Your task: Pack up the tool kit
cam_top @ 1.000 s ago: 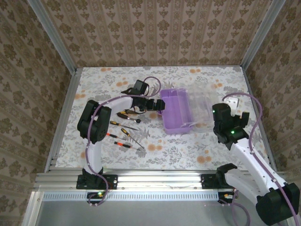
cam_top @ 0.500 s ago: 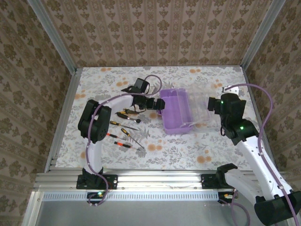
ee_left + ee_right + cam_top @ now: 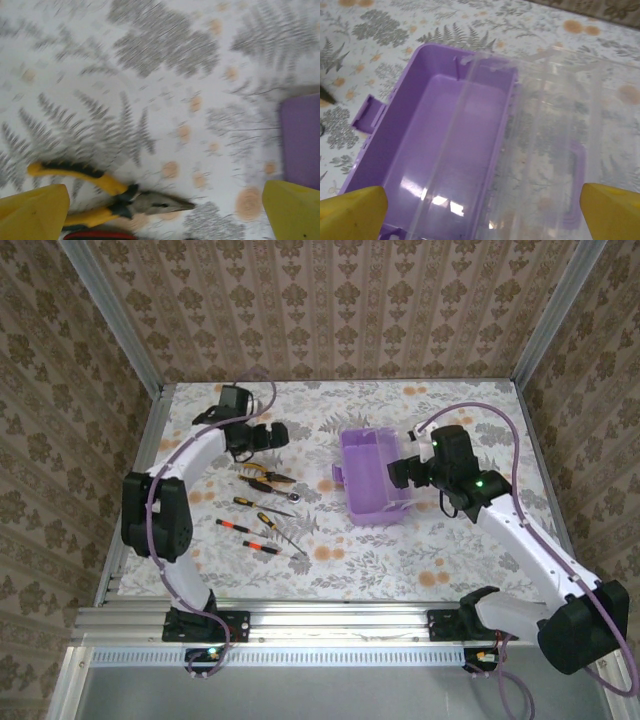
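The purple box (image 3: 365, 475) of the tool kit stands open in the middle of the table, and its inside (image 3: 435, 150) looks bare. Its clear lid (image 3: 545, 145) is swung to the right. My right gripper (image 3: 400, 476) hovers just above the box's right side, open (image 3: 482, 195), over the seam between box and lid. The pliers (image 3: 266, 478) and several screwdrivers (image 3: 262, 522) lie left of the box. My left gripper (image 3: 270, 433) hangs open beyond the pliers (image 3: 115, 195), whose yellow handles show blurred between its fingers (image 3: 35, 210). A ratchet wrench lies beside the pliers.
The table has a floral cloth (image 3: 400, 560). Metal rails (image 3: 140, 470) and papered walls bound it on the left, right and far sides. A red handle (image 3: 90, 235) peeps in at the bottom of the left wrist view. The box's edge (image 3: 300, 140) shows at that view's right.
My left gripper has pulled away from the box's left edge toward the far left, past the pliers. My right arm has swung left from the table's right side to above the box.
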You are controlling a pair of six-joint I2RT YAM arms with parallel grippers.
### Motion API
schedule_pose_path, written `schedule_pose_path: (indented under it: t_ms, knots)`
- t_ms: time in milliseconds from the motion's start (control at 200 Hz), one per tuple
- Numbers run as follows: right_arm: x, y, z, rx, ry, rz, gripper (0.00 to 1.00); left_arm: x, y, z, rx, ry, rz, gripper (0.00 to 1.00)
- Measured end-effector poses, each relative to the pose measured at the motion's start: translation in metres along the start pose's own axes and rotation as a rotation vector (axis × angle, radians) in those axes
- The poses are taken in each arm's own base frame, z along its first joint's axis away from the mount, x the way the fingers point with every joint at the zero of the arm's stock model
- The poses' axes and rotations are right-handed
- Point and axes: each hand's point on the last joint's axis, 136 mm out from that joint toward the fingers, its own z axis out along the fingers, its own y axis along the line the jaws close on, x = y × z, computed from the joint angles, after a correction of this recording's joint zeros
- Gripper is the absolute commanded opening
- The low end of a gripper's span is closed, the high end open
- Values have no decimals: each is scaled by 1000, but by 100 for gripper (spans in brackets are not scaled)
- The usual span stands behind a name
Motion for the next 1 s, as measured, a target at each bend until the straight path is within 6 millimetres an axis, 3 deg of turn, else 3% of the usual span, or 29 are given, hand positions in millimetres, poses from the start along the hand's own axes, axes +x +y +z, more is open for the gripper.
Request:
schedule_pose_path:
  t_ms: [120,350,690,845,1000]
  knots:
    - [0,9,5,-41,1,-22,100,24,25,16,-61,86,-71,100]
    - [-10,30,13,-145,42,-73,100,38,45,39,-136,164,-112,97]
    - [-1,39,17,-187,150,-79,100,21,52,56,-200,191,-124,85]
    - [-22,29,24,-155,232,-14,100,17,58,65,-240,225,-127,80]
    - [-19,27,17,-147,285,23,100,12,62,69,-278,255,-126,71]
